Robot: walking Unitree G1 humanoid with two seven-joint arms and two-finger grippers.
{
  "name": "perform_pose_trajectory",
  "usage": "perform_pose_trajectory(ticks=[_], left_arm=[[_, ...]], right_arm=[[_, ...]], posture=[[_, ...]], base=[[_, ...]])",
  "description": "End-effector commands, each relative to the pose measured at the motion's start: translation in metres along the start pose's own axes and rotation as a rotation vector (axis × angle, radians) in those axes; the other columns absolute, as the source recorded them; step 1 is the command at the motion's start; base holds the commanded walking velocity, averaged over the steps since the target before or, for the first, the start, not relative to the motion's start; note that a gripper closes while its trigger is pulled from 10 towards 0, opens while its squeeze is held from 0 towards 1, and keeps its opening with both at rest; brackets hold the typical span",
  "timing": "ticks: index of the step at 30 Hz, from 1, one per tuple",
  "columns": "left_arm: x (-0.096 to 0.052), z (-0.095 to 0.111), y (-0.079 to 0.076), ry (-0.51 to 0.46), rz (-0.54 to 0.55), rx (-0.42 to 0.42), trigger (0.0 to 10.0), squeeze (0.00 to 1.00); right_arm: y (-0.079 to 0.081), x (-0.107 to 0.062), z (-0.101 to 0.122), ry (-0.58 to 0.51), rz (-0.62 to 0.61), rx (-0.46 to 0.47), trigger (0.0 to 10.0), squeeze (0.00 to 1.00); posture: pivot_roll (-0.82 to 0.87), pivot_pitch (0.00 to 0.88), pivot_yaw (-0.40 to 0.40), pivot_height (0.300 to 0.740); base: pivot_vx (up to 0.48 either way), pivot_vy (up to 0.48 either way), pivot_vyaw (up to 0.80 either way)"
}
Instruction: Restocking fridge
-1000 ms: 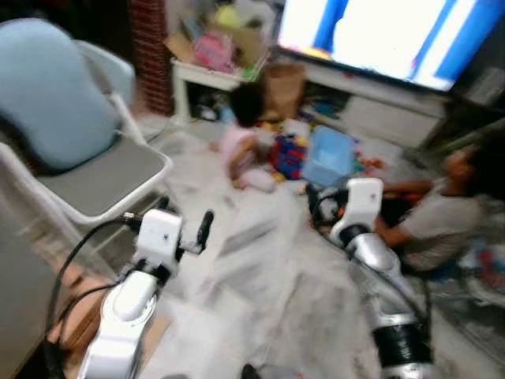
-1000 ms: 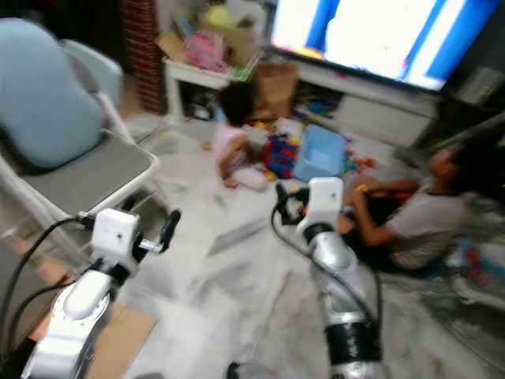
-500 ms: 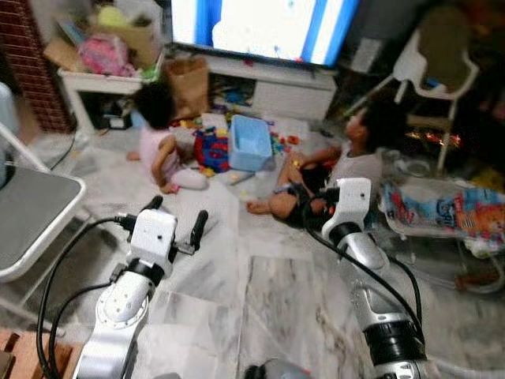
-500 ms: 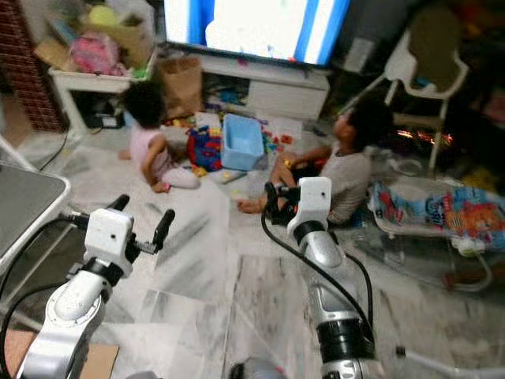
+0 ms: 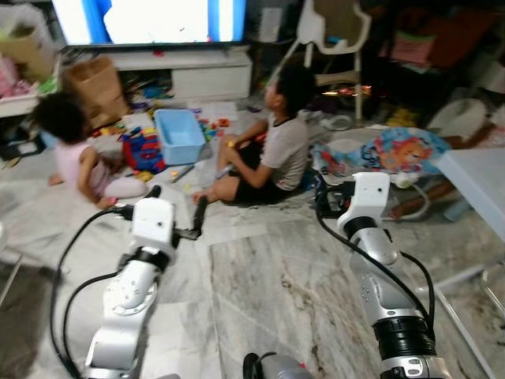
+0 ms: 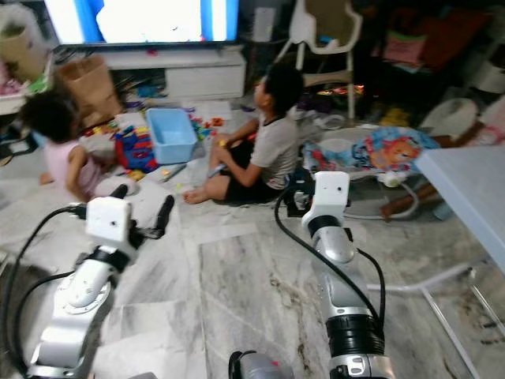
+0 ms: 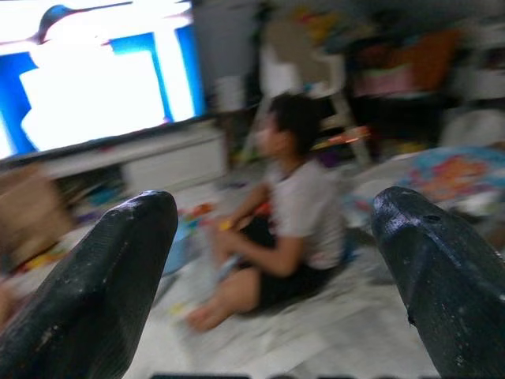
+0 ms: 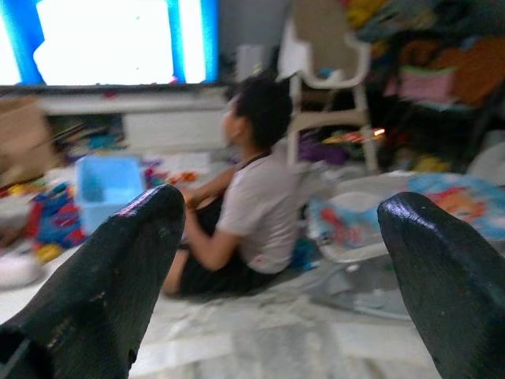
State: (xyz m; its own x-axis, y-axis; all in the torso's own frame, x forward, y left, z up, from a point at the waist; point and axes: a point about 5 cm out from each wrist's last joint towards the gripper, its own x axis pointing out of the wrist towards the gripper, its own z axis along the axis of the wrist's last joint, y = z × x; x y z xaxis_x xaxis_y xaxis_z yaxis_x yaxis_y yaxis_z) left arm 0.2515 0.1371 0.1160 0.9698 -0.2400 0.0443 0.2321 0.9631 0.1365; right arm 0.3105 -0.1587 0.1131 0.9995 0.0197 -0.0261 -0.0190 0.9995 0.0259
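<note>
Nearest to me, both arms are raised in front of the body over the marble floor [image 5: 276, 292]. The left tool [image 5: 175, 213] has its fingers spread wide with nothing between them; the left wrist view confirms the gap. The right tool [image 8: 268, 284] is likewise spread and empty in the right wrist view.

Beyond the arms, a person in a grey shirt [image 5: 276, 142] sits on the floor directly ahead, just beyond the right tool. A second person in pink [image 5: 75, 158] sits to the left, with a blue bin [image 5: 179, 134] and scattered toys between them. A patterned mat [image 5: 394, 150] lies to the right, and the corner of a pale counter [image 5: 473, 178] enters at the right edge. Farthest back stand a lit screen [image 5: 150, 20] and a white high chair [image 5: 331, 31].

I see no fridge and no item to restock from here, so I cannot give its bearing, its long axis or the nearer arm. My judgement: the current step is travel. The robot must find the fridge first and steer clear of the seated people.
</note>
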Motion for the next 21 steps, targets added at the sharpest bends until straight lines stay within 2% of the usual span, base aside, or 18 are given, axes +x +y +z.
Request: perform_pose_trajectory(ticks=[1, 4, 7, 10, 21], left_arm=[[0.000, 0.002, 0.000, 0.001, 0.006, 0.004, 10.0, 0.00], [0.001, 0.004, -0.001, -0.007, 0.002, -0.003, 10.0, 0.00], [0.013, 0.015, -0.005, -0.043, -0.009, -0.013, 10.0, 0.00], [0.016, 0.018, -0.006, -0.051, -0.018, -0.020, 10.0, 0.00], [0.009, 0.009, -0.009, -0.012, -0.038, -0.046, 10.0, 0.00]], right_arm=[[-0.003, 0.001, 0.009, -0.028, -0.016, -0.005, 10.0, 0.00], [-0.005, -0.001, 0.011, -0.035, -0.025, -0.010, 10.0, 0.00], [-0.007, -0.004, 0.012, -0.041, -0.052, -0.010, 10.0, 0.00], [-0.006, -0.006, 0.012, -0.043, -0.059, -0.004, 10.0, 0.00], [-0.012, -0.020, 0.007, -0.019, -0.099, -0.010, 10.0, 0.00]], posture=[[0.04, 0.000, -0.057, 0.740], [0.04, 0.000, -0.053, 0.740], [0.04, 0.000, -0.042, 0.740], [0.03, 0.000, -0.037, 0.740], [0.02, 0.010, -0.024, 0.740]], base=[[0.000, 0.000, -0.80], [0.000, 0.000, -0.80], [0.000, 0.000, -0.80], [0.000, 0.000, -0.80], [0.235, 0.000, -0.80]])
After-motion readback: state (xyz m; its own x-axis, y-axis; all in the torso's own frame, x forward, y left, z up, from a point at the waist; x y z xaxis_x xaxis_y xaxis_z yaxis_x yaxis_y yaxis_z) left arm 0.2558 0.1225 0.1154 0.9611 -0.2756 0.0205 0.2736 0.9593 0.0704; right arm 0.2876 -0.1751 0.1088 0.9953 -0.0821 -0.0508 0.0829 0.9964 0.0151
